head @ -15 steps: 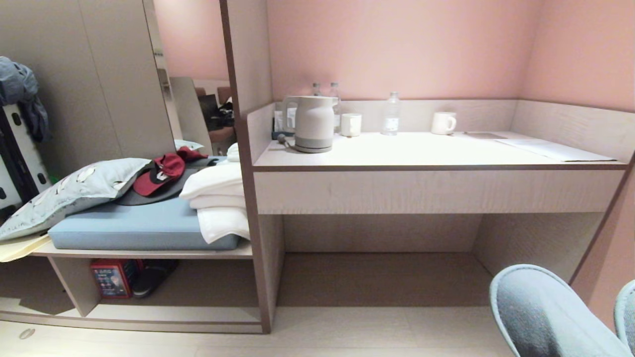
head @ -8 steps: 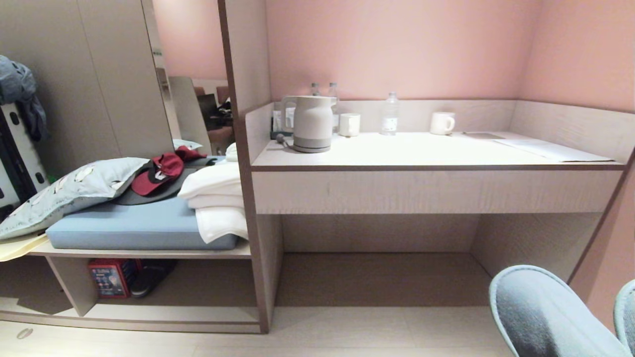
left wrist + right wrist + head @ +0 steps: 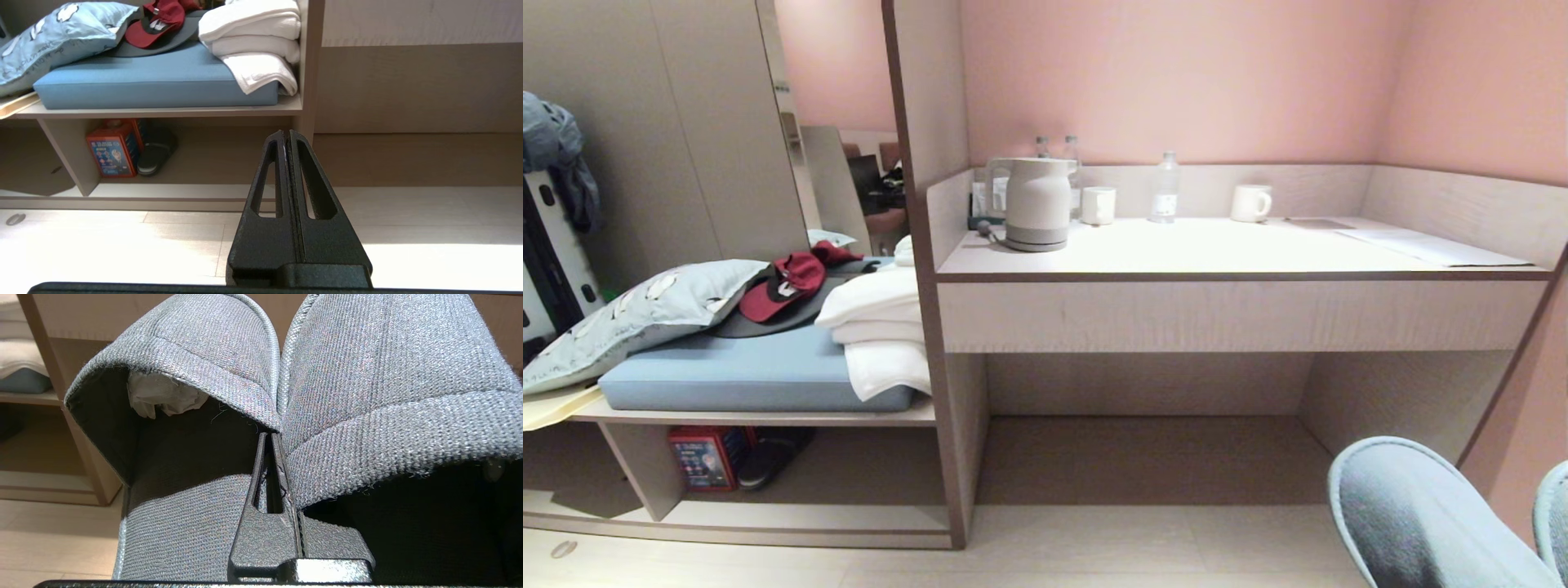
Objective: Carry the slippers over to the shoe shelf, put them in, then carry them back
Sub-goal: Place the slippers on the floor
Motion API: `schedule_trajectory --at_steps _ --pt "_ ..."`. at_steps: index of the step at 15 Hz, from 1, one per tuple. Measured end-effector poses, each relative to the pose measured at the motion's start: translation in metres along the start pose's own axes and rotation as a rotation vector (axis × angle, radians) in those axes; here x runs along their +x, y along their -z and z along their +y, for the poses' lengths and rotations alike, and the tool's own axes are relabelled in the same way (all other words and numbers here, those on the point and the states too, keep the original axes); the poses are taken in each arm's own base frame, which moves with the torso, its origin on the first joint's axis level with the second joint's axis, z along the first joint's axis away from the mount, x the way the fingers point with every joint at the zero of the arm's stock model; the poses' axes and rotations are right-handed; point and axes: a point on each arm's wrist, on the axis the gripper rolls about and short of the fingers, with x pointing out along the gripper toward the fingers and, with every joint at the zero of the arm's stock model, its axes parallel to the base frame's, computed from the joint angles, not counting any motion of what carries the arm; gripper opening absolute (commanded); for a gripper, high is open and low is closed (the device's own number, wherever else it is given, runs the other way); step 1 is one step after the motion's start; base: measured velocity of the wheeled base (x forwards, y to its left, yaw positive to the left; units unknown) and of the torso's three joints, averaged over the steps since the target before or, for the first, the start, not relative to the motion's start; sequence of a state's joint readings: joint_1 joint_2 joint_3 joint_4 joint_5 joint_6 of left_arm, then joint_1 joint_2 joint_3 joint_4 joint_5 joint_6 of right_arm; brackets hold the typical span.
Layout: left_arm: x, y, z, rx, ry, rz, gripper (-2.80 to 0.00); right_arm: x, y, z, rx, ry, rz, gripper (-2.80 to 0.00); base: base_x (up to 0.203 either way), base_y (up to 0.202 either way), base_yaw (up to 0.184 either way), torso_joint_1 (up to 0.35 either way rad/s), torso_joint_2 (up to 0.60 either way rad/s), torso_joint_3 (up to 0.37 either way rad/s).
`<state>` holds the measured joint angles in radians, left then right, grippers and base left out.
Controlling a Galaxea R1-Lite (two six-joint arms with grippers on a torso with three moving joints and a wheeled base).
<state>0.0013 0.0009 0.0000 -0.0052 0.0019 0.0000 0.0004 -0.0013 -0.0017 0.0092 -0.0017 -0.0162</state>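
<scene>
The grey fabric slippers (image 3: 1413,523) hang side by side at the lower right of the head view, toe caps up. In the right wrist view my right gripper (image 3: 271,435) is shut on the inner edges of both slippers (image 3: 229,355) where they meet. White paper stuffing shows inside one toe cap. The shoe shelf (image 3: 849,518) is the low wood cubby under the blue cushion at the left, with a slanted divider panel (image 3: 645,478). My left gripper (image 3: 286,132) is shut and empty, held above the floor and pointing at the shoe shelf (image 3: 184,190).
A black shoe (image 3: 772,461) and a red box (image 3: 703,457) sit inside the cubby at its left. Pillow, red cap and white towels (image 3: 878,335) lie on the cushion. The desk (image 3: 1217,245) holds a kettle, mugs and bottles over a dark recess. A pink wall closes the right.
The whole head view has slid very slightly left, so the camera moved a touch. The slippers keep their place in the right gripper.
</scene>
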Motion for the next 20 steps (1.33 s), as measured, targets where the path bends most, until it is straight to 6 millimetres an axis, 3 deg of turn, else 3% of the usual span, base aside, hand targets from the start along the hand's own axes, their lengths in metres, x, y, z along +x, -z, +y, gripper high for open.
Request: schedule_trajectory --at_steps 6,20 --pt "0.0000 0.0001 0.0000 -0.011 0.001 0.001 -2.80 0.0000 0.0000 0.0000 0.000 0.000 0.000 -2.80 0.000 0.000 0.000 0.000 0.00 -0.030" --pt "0.0000 0.0000 0.0000 -0.009 0.001 0.000 -2.80 0.0000 0.0000 0.0000 -0.001 0.000 0.000 -2.80 0.000 0.000 0.000 0.002 0.00 -0.192"
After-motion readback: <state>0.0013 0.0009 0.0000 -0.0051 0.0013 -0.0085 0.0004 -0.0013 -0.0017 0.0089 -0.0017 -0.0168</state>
